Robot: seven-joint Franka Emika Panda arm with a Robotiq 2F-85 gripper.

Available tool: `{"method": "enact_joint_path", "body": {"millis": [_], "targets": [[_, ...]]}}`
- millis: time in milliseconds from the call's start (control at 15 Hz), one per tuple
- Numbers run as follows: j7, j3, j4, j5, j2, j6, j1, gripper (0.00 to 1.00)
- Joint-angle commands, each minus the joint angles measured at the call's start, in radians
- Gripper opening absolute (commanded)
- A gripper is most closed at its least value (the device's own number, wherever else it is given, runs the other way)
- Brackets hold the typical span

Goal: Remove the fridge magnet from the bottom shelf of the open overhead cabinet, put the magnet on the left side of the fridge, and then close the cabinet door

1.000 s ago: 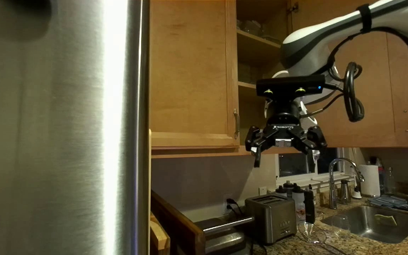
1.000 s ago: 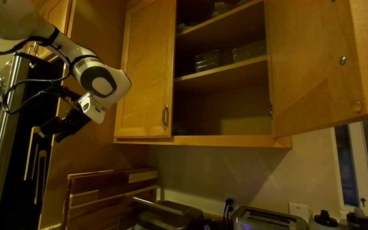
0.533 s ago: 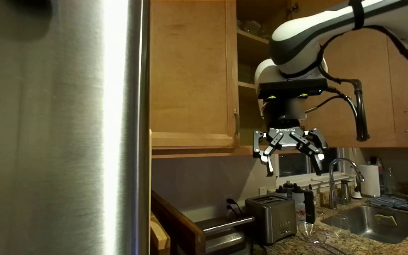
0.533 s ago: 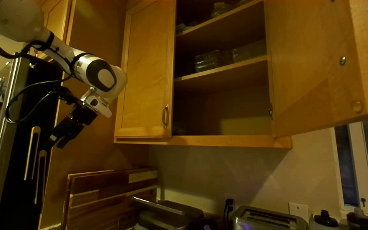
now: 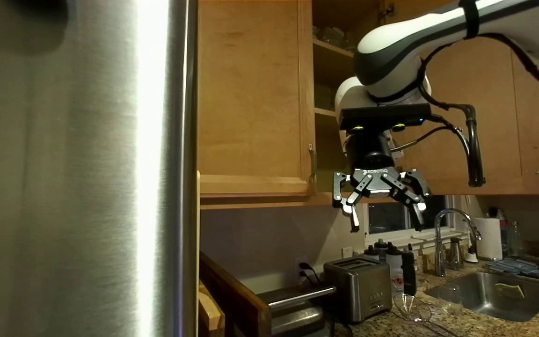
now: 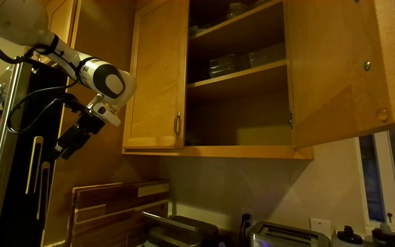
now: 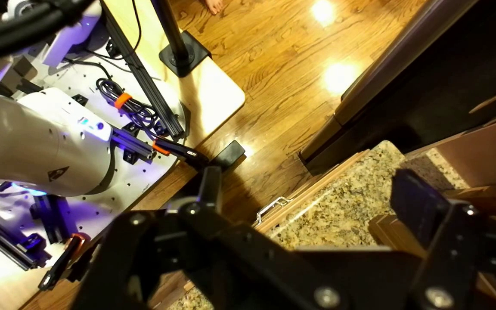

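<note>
My gripper is open with nothing between its fingers, and it also shows open in the wrist view. In an exterior view it hangs beside the fridge's black side, close to two long U-shaped light-wood pieces there. I cannot tell whether either is the magnet. The fridge's steel front fills the left of an exterior view. The overhead cabinet is open. Its bottom shelf shows only its front edge, with dark unclear items behind at left. The cabinet door stands swung open at right.
A closed cabinet door with a handle stands left of the opening. Below are cutting boards, a toaster, bottles and a sink. The wrist view shows the granite counter and robot base.
My gripper has moved down and away from the top of a wooden piece, and its tilt has changed as the wrist turned. In the last half second it is nearly still. The cabinet is unchanged.
</note>
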Motion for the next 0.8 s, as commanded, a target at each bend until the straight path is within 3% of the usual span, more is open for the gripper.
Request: {"method": "enact_joint_path", "body": {"millis": [0, 400, 733], "targets": [[-0.060, 0.000, 0.010, -0.109, -0.010, -0.002, -0.012, 1.00], [-0.354, -0.042, 0.019, -0.470, -0.044, 0.042, -0.031, 1.00], [-0.702, -0.129, -0.011, -0.594, -0.072, 0.171, -0.043, 1.00]]}}
